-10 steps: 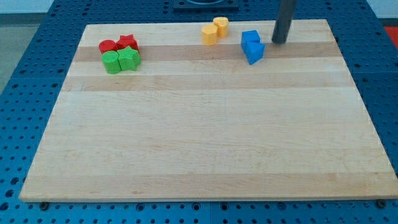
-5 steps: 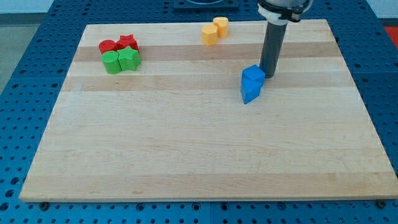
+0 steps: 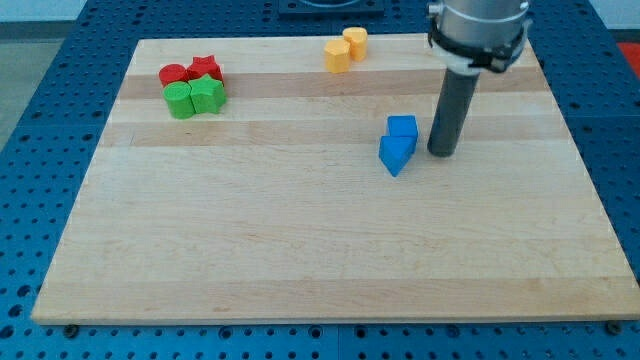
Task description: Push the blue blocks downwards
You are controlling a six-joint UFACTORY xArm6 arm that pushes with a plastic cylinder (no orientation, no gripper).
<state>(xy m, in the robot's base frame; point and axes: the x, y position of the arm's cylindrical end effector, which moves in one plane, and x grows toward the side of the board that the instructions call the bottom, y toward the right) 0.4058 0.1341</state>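
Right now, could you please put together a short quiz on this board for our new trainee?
1. True or false: my tip is at the view's right of the two blue blocks.
2. Which colour pair sits nearest the view's top edge of the wooden board? A) green B) yellow C) blue
3. Fill in: the red blocks sit just above the ____ blocks, in the view's top left.

Key:
1. True; the tip stands close beside the blue pair, with a narrow gap showing.
2. B, the yellow blocks.
3. Green; the green blocks touch the red ones in one cluster.
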